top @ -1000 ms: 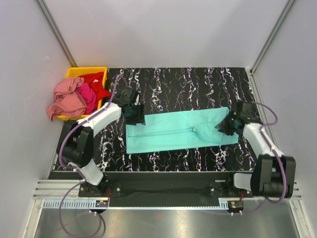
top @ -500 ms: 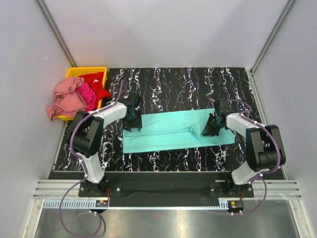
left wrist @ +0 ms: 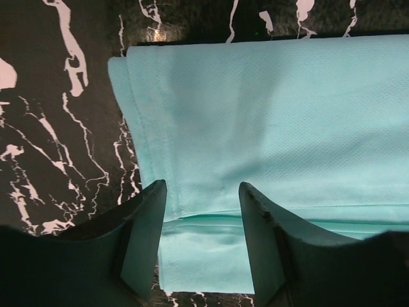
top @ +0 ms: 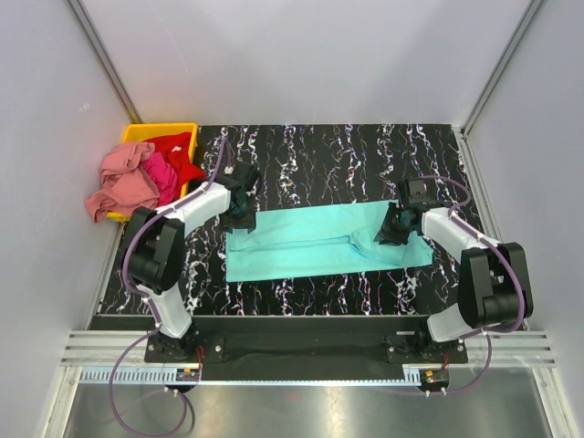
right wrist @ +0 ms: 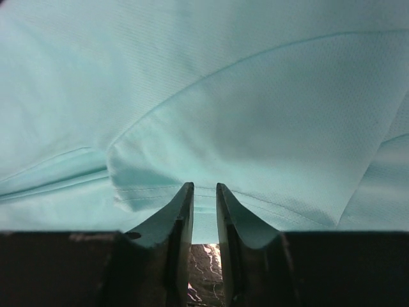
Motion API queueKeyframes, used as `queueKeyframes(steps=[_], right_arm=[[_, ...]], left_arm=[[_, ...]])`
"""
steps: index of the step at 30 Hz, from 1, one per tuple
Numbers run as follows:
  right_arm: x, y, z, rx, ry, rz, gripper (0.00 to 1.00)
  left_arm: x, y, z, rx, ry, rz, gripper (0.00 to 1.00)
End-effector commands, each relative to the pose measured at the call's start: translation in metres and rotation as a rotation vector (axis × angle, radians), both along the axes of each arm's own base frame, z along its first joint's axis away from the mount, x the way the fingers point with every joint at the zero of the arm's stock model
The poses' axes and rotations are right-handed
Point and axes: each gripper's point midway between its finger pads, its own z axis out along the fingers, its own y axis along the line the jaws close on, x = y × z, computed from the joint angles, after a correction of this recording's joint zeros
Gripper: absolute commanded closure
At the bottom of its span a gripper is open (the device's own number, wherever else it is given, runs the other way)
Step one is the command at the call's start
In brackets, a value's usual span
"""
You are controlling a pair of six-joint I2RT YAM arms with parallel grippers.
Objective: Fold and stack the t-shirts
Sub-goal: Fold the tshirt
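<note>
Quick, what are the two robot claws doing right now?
Left gripper: open, over the turquoise t-shirt, holding nothing.
Right gripper: nearly closed, seems to pinch a fold of the turquoise t-shirt.

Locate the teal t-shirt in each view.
Top external: teal t-shirt lies as a wide band mid-table, between the arms.
Left wrist: it fills the upper right, its left edge showing.
Right wrist: it covers nearly the whole frame.
Shared landmark: black marbled tabletop; at left in left wrist, a bottom sliver in right wrist.
</note>
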Motion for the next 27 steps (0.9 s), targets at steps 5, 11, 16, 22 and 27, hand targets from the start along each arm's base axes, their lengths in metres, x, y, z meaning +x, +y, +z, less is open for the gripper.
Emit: queueKeyframes(steps=[5,11,16,22,27], right_arm=[[0.008,-0.022,-0.002,-0.099,0.035,-0.07,0.71],[-0.006,-0.062,-0.029,-0.174,0.103,-0.158,0.72],[0.0,-0.058,-0.012,-0.146,0.034,-0.143,0.71],[0.014,-0.061,0.024,-0.139,-0.023,-0.215,0.66],[0.019,-0.074,0.028,-0.148,0.029,-0.46,0.6]], left_arm=[[-0.001,0.019,-0.021,0.05,0.051,0.015,0.48],[0.001,0.032,-0.028,0.074,0.073,0.06,0.48],[0.004,0.035,-0.024,0.088,0.064,0.079,0.47],[0.012,0.025,0.0,0.042,0.014,0.055,0.44],[0.028,0.015,0.03,0.022,-0.089,0.03,0.41]])
